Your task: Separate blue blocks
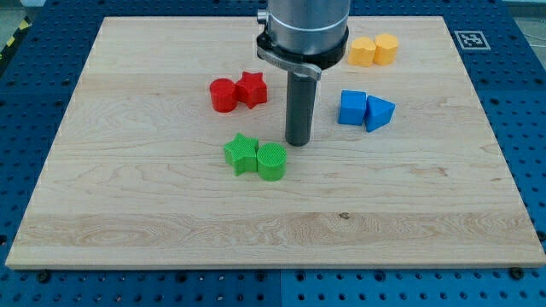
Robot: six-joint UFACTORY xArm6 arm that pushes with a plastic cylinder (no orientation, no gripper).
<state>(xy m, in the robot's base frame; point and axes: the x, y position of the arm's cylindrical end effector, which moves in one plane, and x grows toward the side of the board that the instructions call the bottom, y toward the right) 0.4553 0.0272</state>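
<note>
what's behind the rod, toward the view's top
The arm's grey housing covers the board there, so anything behind it is hidden. Beside it show the red star and yellow blocks.

A robotics lab bench: a pale wooden board [273,222] lies on a blue perforated mounting table [520,102], with a fiducial marker [467,38] at the board's far right corner.

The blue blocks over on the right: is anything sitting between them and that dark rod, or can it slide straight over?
Nothing visible stands in the way. My tip rests on bare wood to the view's left of the blue cube and the blue triangular block, which touch each other. The green pair lies below my tip, off that line.
</note>
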